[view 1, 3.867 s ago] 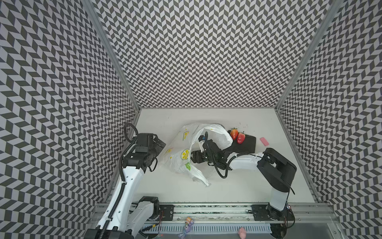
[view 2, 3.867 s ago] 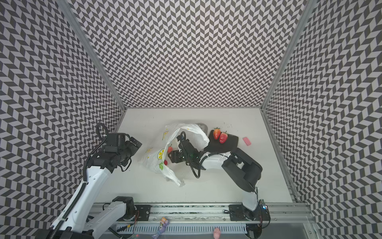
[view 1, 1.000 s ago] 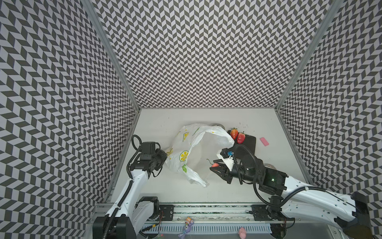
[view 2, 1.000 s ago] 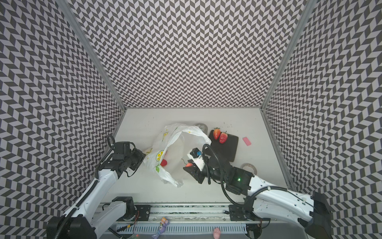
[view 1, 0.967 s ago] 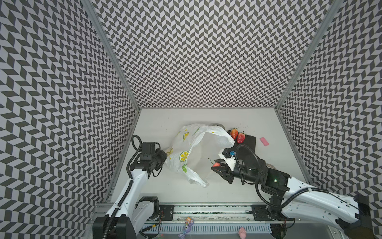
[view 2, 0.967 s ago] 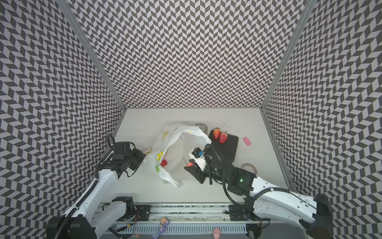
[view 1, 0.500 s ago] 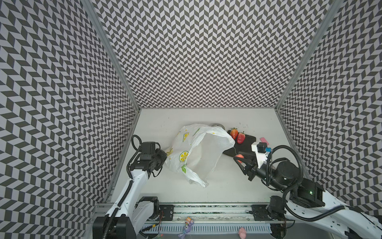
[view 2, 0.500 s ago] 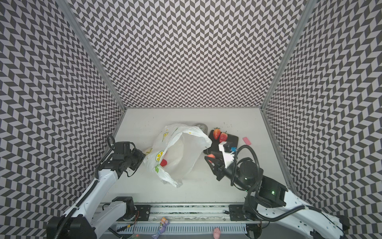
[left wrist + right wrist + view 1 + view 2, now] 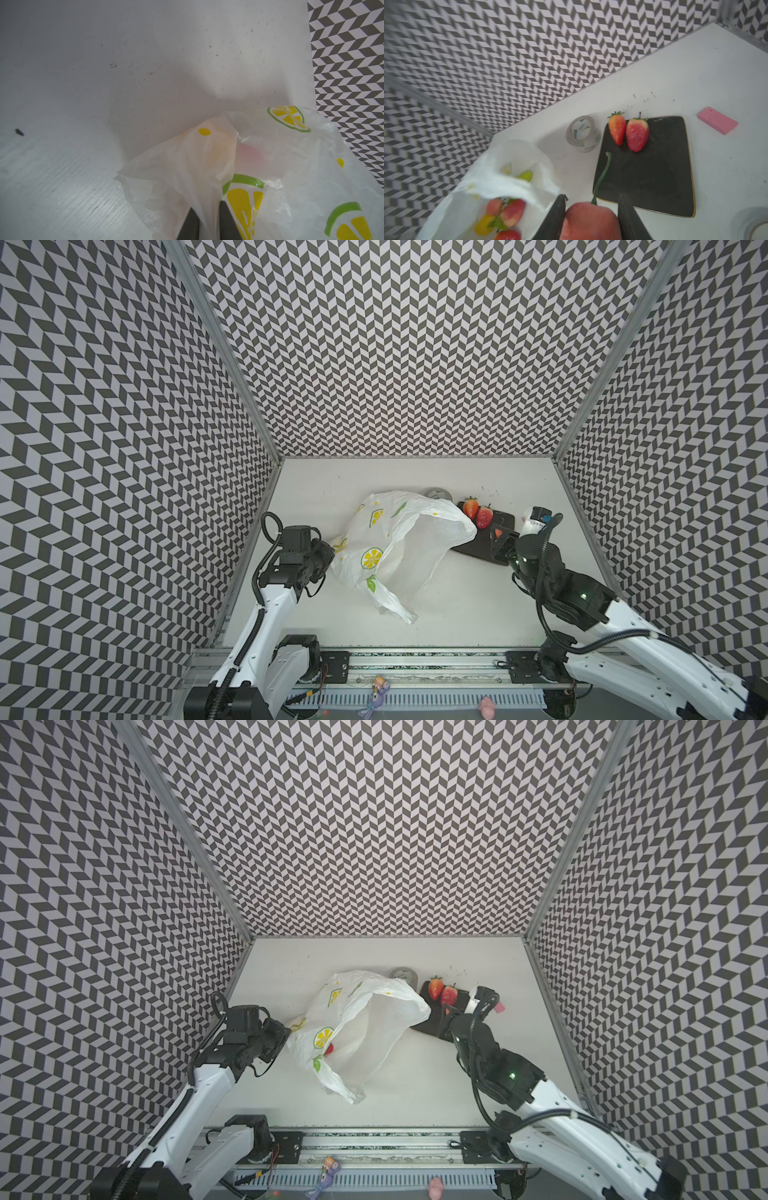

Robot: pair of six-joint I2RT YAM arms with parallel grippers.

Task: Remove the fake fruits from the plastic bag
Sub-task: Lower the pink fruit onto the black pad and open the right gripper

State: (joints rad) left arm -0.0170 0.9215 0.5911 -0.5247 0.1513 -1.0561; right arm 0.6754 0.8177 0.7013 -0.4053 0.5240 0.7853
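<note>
Your right gripper (image 9: 592, 197) is clutching a red fruit (image 9: 589, 222) over the black tray (image 9: 654, 166). Meanwhile your left gripper (image 9: 207, 205) pinches the plastic bag (image 9: 291, 155).

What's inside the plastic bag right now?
Through the bag's mouth, the right wrist view shows a few red fruits and a yellow one. Whatever lies deeper is hidden by the crumpled plastic.
</note>
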